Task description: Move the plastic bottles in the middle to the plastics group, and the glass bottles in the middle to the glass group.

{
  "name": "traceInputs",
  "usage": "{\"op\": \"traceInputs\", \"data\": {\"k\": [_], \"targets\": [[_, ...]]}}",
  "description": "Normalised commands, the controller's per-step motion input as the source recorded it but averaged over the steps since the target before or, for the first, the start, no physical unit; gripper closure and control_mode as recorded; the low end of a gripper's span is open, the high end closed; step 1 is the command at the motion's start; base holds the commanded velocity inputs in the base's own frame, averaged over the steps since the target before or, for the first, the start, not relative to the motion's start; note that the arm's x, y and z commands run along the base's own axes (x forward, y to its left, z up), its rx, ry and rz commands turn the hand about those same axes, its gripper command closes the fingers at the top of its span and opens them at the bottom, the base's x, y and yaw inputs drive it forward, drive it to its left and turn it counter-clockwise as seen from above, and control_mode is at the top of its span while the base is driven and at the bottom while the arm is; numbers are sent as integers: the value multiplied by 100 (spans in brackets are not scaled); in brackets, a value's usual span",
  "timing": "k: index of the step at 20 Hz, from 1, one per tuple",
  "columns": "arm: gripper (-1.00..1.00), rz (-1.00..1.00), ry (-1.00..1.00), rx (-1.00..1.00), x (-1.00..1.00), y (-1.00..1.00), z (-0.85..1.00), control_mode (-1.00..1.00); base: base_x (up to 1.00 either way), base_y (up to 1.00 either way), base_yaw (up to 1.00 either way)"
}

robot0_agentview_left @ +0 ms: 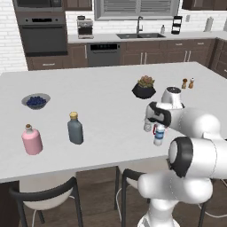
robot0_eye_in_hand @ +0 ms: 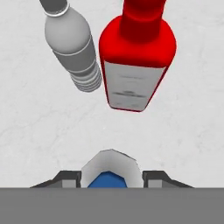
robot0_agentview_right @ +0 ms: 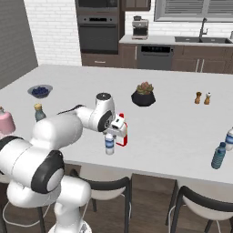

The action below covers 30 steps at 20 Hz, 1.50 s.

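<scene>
The red glass bottle (robot0_eye_in_hand: 136,57)'s white label carries unreadable print; the gripper (robot0_eye_in_hand: 111,177) pinches a blue-labelled plastic bottle (robot0_eye_in_hand: 109,170), mostly hidden; the grey bottle (robot0_eye_in_hand: 72,43) is cut off

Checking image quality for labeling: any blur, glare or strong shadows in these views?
Left base view: sharp enough, flat even light, faint shadow beside the dark grey bottle. Right base view: same soft light, no glare. Hand view: the red bottle stretches with perspective; no glare.
</scene>
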Motion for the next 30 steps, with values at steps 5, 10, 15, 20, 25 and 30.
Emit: {"op": "traceInputs", "data": {"k": [5,10,15,20,25,30], "targets": [[100,0,-3,0,-86,-47,26,-100,0,0,0],[100,0,0,0,-39,-83,32,-100,0,0,0],[100,0,0,0,-2,-96,38,-100,0,0,0],[100,0,0,0,6,-95,45,-100,0,0,0],[100,0,0,0,28,-87,37,-100,0,0,0],[100,0,1,0,45,-73,18,-100,0,0,0]]}}
